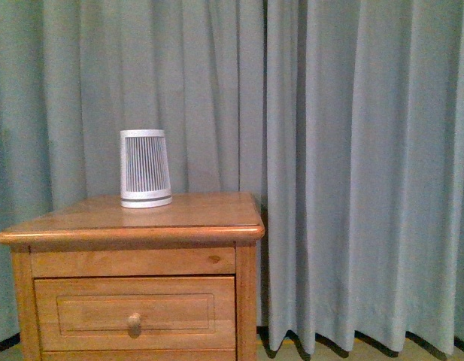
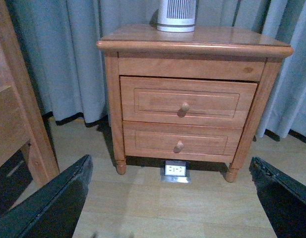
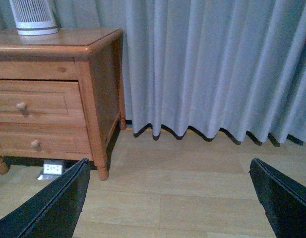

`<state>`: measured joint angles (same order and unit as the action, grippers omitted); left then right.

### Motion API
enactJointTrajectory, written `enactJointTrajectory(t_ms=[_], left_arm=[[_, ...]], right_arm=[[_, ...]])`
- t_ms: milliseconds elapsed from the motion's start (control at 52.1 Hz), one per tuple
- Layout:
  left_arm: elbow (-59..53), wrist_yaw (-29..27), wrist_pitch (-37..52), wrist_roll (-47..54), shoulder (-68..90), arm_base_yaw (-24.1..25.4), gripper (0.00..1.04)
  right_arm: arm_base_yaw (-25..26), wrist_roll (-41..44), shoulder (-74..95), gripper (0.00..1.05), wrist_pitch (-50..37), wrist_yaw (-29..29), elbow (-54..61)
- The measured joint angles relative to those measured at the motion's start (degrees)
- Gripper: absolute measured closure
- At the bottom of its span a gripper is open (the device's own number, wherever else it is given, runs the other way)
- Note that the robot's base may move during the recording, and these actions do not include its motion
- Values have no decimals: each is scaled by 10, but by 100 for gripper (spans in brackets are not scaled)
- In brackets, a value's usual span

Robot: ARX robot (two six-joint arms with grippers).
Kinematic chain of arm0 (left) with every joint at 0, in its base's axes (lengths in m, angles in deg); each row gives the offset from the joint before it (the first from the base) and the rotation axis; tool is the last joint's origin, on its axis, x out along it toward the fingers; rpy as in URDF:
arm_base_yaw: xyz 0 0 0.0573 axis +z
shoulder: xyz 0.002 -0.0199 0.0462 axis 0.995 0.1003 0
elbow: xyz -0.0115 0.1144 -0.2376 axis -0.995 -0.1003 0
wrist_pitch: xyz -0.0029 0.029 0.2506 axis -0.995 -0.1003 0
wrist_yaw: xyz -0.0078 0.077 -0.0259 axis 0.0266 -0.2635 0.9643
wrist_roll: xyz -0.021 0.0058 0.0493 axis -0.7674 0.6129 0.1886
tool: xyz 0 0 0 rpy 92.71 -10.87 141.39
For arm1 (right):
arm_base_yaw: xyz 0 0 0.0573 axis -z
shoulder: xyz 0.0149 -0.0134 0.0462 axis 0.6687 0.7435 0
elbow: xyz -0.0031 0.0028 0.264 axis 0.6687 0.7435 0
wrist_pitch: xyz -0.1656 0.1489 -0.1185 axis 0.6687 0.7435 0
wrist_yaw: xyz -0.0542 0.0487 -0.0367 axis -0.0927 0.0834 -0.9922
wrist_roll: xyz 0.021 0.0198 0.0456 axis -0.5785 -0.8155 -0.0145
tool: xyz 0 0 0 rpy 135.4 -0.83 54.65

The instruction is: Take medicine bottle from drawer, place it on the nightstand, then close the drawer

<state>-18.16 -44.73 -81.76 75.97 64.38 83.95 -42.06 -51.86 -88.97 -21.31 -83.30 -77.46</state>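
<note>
The orange-brown nightstand (image 1: 209, 210) stands at the left of the front view, and shows in the left wrist view (image 2: 143, 37) and the right wrist view (image 3: 100, 74). Its upper drawer (image 1: 81, 308) is shut, with a round knob (image 1: 134, 323); it also shows in the left wrist view (image 2: 153, 101) and the right wrist view (image 3: 48, 104). The medicine bottle is hidden. My left gripper (image 2: 172, 208) is open and empty, well back from the nightstand front, low over the floor. My right gripper (image 3: 170, 208) is open and empty, over the floor to the nightstand's right.
A white-grey ribbed cone device (image 1: 145, 169) stands on the nightstand top. Grey-blue curtains (image 1: 352, 150) hang behind. The lower drawer (image 2: 157, 144) is shut. A floor socket box (image 2: 175, 170) sits under the nightstand. Another wooden furniture piece (image 2: 16, 109) stands beside it in the left wrist view.
</note>
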Motion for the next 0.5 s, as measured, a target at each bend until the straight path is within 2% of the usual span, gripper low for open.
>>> enactJointTrajectory(t_ms=[38,134,231,384,499], left_arm=[[1,2,-5,-4,3,1,7],[29,21,-102,-72,49,4,7],[30,29,-102,-105,76,4,7],[37,54,32,-105,186,24,7],[66,49,212,-96,365,32,7]], right_arm=[[0,0,0,7,0,0,0],[0,0,0,7,0,0,0],[0,0,0,7,0,0,0],[0,0,0,7,0,0,0],[0,0,0,7,0,0,0]])
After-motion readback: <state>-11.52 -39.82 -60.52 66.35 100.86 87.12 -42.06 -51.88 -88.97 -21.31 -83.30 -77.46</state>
